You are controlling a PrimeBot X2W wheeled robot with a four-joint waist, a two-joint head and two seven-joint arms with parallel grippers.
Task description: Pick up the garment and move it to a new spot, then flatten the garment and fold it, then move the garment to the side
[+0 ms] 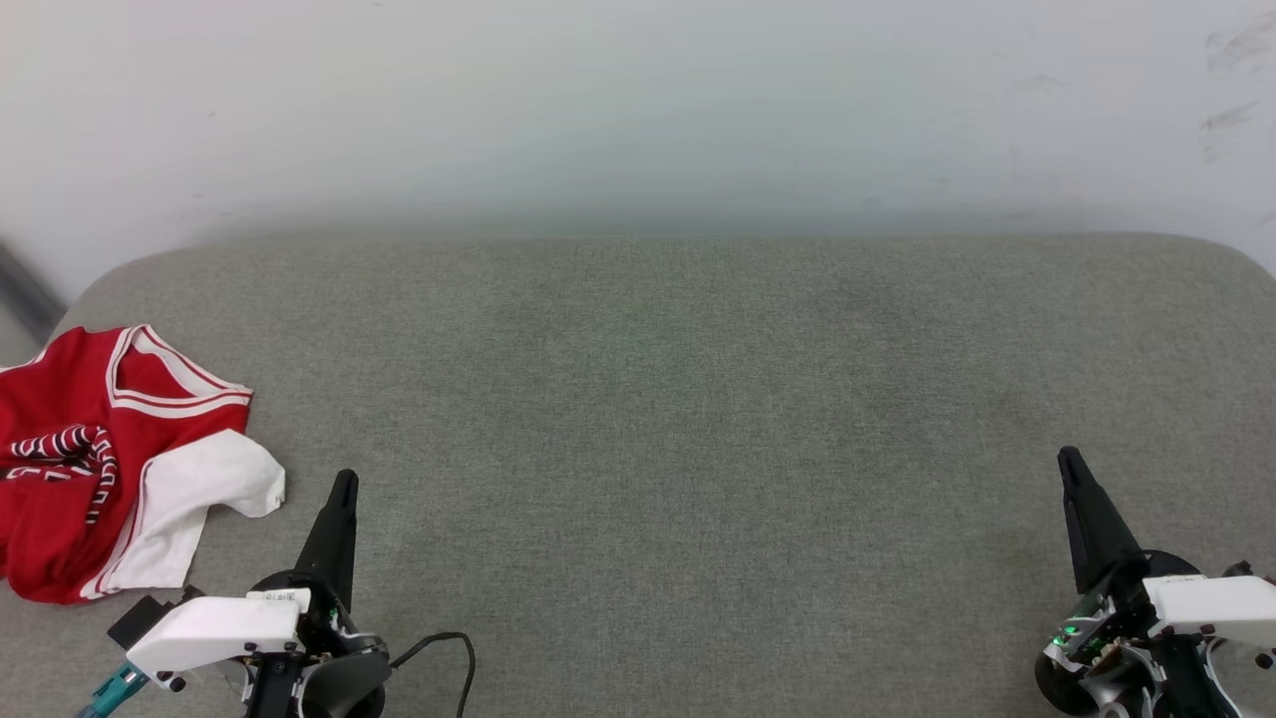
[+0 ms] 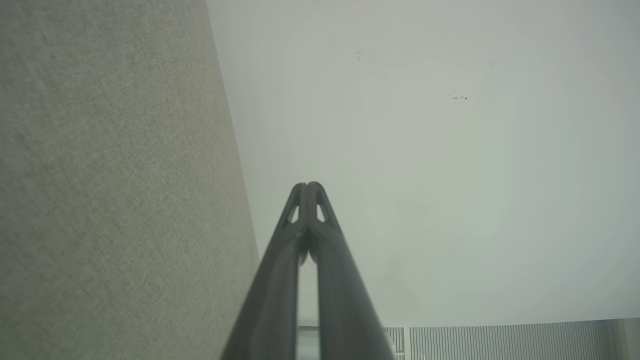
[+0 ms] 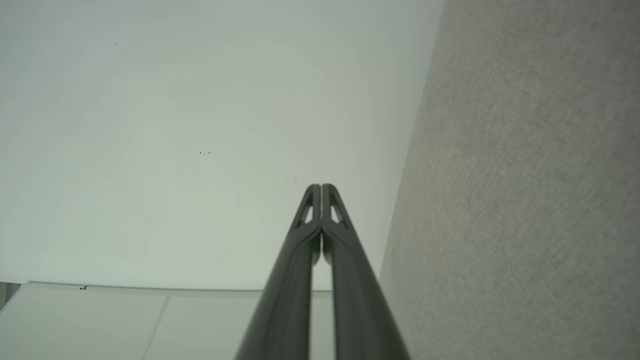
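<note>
You can read nothing here: the lettering (image 1: 62,446) on the shirt (image 1: 60,529) is crumpled, and the label (image 1: 279,596) on the left gripper (image 1: 345,481) seems too small.

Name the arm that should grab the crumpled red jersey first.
Left. The left end effector, shut, sits just beside the red jersey at the left; the right end effector, also shut, is far across the grey fabric surface.

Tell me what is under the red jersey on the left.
The garment lies crumpled on the grey fabric surface, which shows along its right edge. Anything beneath its folds is covered, and its left part runs out of the head view.
</note>
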